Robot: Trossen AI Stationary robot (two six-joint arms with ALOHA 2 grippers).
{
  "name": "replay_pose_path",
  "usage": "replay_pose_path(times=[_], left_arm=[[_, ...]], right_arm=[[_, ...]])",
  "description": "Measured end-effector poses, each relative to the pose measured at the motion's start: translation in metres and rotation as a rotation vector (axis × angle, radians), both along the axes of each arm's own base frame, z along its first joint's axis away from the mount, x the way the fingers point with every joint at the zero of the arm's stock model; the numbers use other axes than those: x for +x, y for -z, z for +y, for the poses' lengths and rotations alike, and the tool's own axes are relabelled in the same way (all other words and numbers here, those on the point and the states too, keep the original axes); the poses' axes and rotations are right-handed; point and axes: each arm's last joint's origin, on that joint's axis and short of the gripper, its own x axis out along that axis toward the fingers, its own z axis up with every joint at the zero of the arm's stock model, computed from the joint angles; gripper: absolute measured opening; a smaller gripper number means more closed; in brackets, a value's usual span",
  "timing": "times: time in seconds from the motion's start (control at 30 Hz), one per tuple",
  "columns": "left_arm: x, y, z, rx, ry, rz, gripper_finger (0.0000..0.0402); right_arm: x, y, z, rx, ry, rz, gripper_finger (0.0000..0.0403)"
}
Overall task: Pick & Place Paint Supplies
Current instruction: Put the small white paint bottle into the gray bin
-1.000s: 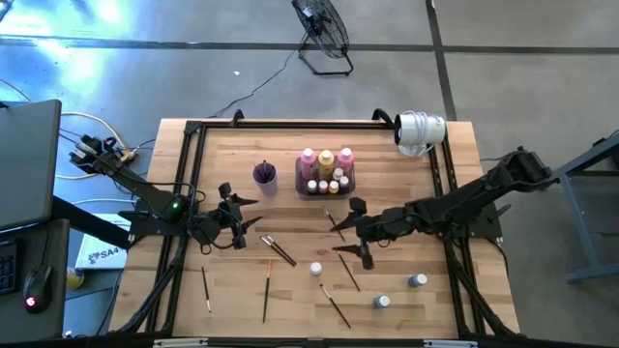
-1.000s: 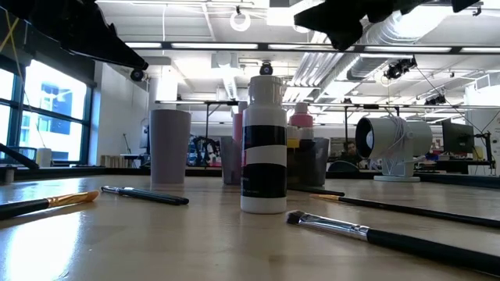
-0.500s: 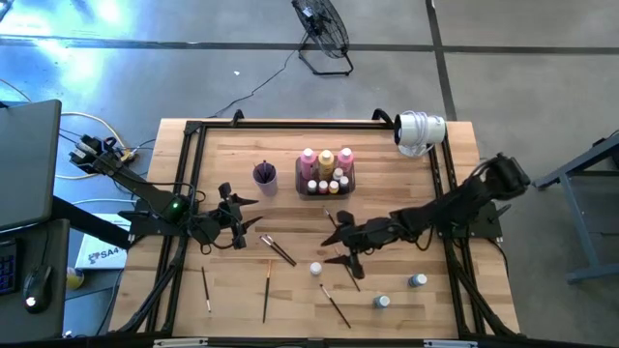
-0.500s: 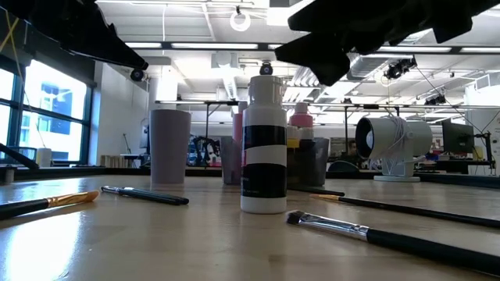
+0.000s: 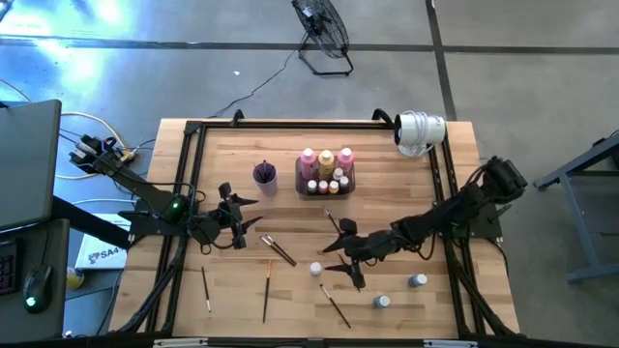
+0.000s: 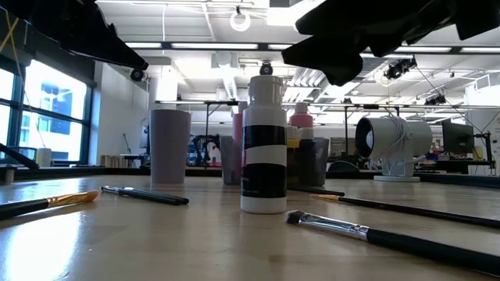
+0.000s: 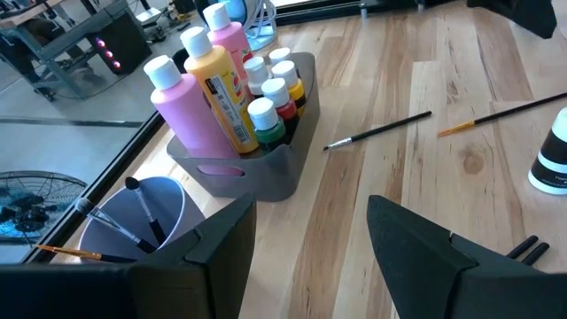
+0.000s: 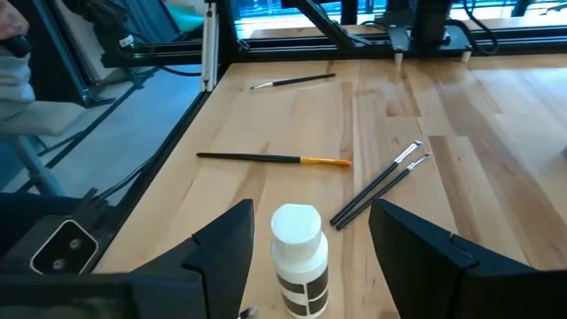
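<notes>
A small white-capped paint bottle (image 5: pixel 315 269) with a black-and-white label stands upright on the table; it also shows in the low view (image 6: pixel 264 144) and the right wrist view (image 8: pixel 297 257). My right gripper (image 5: pixel 336 255) is open just right of the bottle and above it, touching nothing; in the right wrist view (image 8: pixel 308 217) the bottle stands ahead, between the fingers. My left gripper (image 5: pixel 239 218) is open and empty at the table's left. The dark grey tray (image 5: pixel 326 186) at the back holds pink and yellow-orange bottles (image 7: pixel 208 84) and tiny ones. Thin brushes (image 5: pixel 279 249) lie flat on the table.
A purple cup (image 5: pixel 265 176) with brushes in it stands left of the tray. Two more small bottles (image 5: pixel 383 302) stand at the near right. Several brushes (image 5: pixel 266 290) lie along the near side. A white camera-like unit (image 5: pixel 419 130) sits at the far right corner.
My right gripper has moved toward the table's left and near edges, closing in on the small white-capped bottle, and stays open. The bottle and the brushes have kept still.
</notes>
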Motion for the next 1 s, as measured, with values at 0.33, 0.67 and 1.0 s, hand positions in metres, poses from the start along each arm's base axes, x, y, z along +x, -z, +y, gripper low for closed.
replay_pose_path(times=[0.33,0.67,1.0], left_arm=[[0.0,0.0,0.0,-0.003,-0.001,-0.002,0.0211],[0.0,0.0,0.0,-0.003,-0.001,0.0,0.0211],[0.0,0.001,-0.001,-0.028,0.043,0.014,0.0211]], right_arm=[[0.004,0.014,0.01,0.009,0.075,0.018,0.0215],[0.026,0.016,0.026,-0.009,0.05,0.03,0.0215],[0.027,0.018,0.025,-0.029,0.067,0.084,0.0215]])
